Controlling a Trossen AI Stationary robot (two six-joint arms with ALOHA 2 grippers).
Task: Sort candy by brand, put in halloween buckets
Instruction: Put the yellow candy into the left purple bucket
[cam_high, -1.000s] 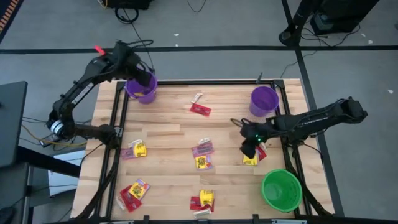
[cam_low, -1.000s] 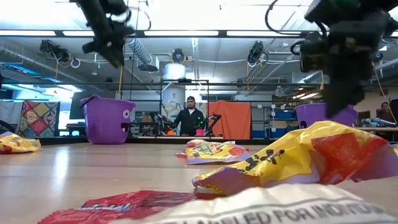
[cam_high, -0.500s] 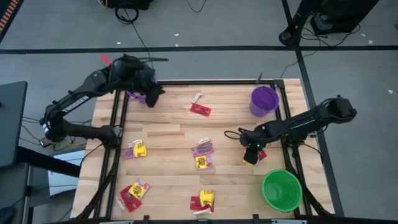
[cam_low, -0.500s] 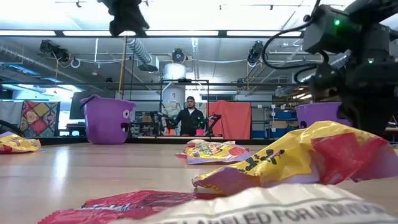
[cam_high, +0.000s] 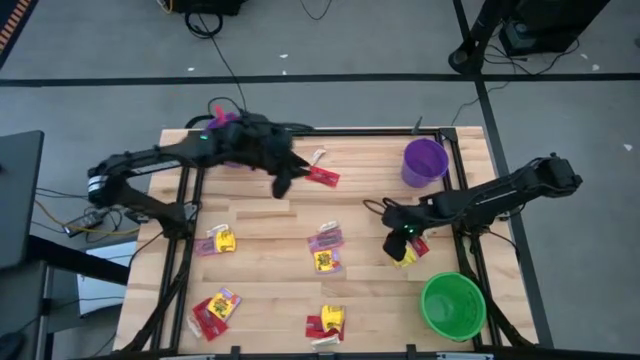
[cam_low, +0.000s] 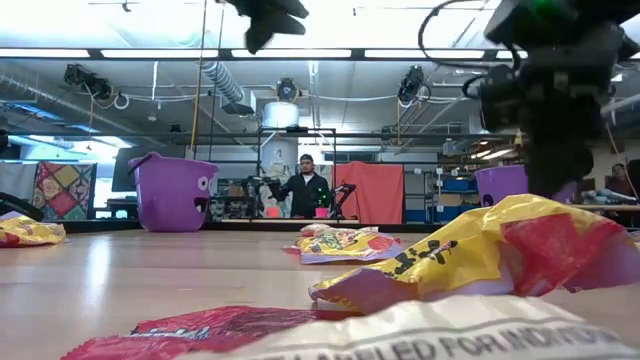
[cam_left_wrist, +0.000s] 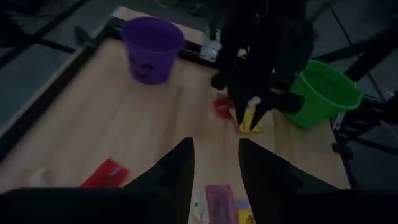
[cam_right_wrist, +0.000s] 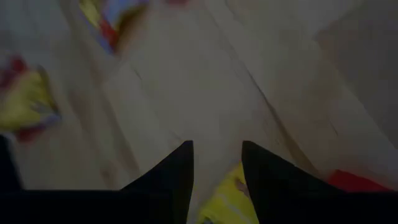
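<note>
Yellow flat wrapped sweet (cam_high: 403, 257) under right end effector (cam_high: 399, 246), right-centre of wooden table (cam_high: 260, 215).
Its fingers straddle the sweet, gapped; left end effector (cam_high: 281, 185) gapped, holding nothing, upper centre.

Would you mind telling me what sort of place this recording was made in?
Probably a robotics lab or workshop: the wooden-slat table sits in a black metal frame, exposed silver ducting and strip lights run overhead, and a person stands among equipment beyond.
</note>
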